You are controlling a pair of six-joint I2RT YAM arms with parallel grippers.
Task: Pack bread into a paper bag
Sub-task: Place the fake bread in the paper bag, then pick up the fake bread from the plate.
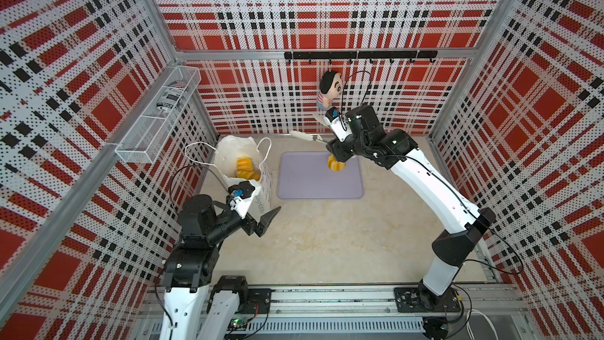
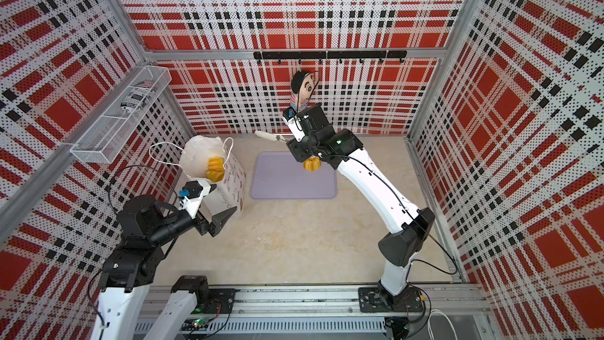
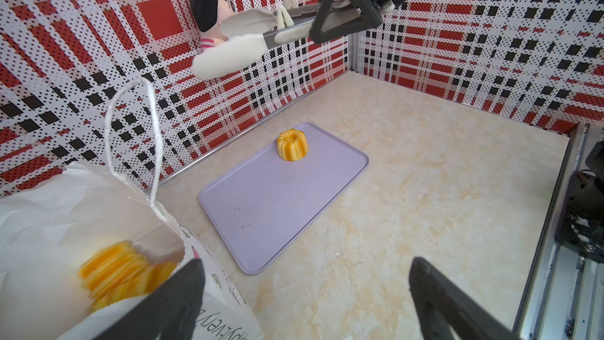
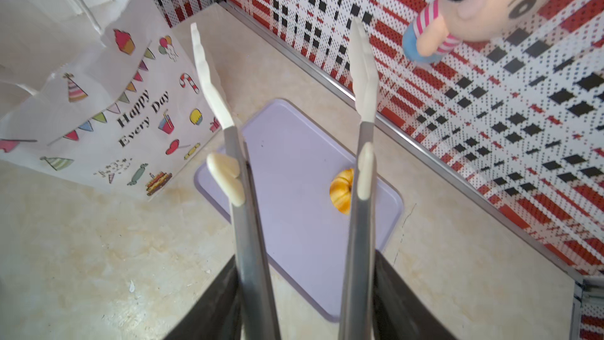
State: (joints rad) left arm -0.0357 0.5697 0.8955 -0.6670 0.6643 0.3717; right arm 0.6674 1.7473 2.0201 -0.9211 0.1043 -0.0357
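Observation:
A small ring-shaped bun [image 1: 336, 165] [image 2: 312, 164] [image 3: 292, 145] [image 4: 341, 189] stands near the far right corner of the lavender tray [image 1: 313, 184] [image 3: 261, 210]. The white paper bag [image 1: 235, 150] [image 2: 196, 152] [image 4: 98, 109] stands open left of the tray with golden bread [image 1: 246, 169] [image 2: 215, 169] [image 3: 114, 263] inside. My right gripper [image 1: 336, 152] [image 4: 304, 256] is part open, holding metal tongs [image 1: 305, 136] [image 3: 248, 44] [image 4: 359, 224], above the bun. The tongs' white tips are apart and hold nothing. My left gripper [image 1: 266, 214] [image 3: 305, 263] is open beside the bag's near corner.
A plush doll [image 1: 328, 89] [image 4: 474, 4] hangs from a black hook rail [image 1: 359, 55] on the back wall, close behind the right wrist. A white wire basket [image 1: 157, 116] holding a can is fixed to the left wall. Plaid walls enclose the marble tabletop [image 1: 327, 240].

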